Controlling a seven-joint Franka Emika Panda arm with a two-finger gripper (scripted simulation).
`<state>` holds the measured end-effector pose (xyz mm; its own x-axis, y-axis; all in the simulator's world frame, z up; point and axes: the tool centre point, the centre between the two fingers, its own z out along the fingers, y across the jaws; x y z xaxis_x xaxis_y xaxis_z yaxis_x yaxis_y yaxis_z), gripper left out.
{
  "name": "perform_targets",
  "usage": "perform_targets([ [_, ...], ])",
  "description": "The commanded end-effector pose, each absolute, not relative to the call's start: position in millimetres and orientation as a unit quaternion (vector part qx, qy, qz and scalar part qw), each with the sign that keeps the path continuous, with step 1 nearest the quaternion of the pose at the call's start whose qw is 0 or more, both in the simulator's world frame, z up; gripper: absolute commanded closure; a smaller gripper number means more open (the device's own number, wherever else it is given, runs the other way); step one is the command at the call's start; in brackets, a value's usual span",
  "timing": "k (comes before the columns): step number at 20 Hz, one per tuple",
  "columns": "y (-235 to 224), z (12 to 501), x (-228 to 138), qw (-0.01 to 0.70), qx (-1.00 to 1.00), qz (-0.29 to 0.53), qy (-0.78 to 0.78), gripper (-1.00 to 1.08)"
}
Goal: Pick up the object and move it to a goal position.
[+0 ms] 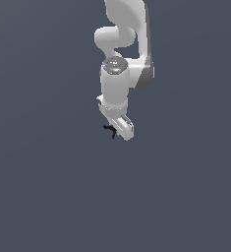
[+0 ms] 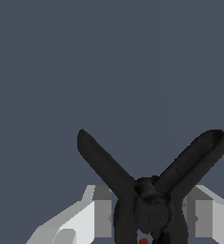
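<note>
Two object [image 2: 151, 205] prongs splayed beyond fingers [image 2: 96, 217]

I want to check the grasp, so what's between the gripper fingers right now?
The black object sits between the gripper fingers, two prongs splaying out, a red tip showing. Its lower part is out of frame; contact with the pads is hard to confirm.

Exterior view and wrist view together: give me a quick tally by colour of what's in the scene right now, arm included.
White: 1, the robot arm with its end effector
Black with a small red tip: 1, the pronged object, sitting between the end effector's fingers
Total: 2
</note>
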<state>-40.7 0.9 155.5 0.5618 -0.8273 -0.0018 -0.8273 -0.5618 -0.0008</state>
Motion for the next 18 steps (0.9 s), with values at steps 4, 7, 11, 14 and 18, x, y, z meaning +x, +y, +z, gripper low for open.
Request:
perform_targets([
  [4,20.9,199.0,-56.9,0.000,-0.884,0.000,0.468,1.08],
  [7,29.6,217.7,-63.2,0.000,-0.884,0.000,0.468,1.08],
  [11,38.6,236.5,-69.3,-0.001,-0.884,0.000,0.468,1.08],
  [14,43.0,245.6,-71.9,-0.001,-0.884,0.000,0.468,1.08],
  [18,45.5,250.1,-72.9,0.000,-0.884,0.000,0.468,1.08],
])
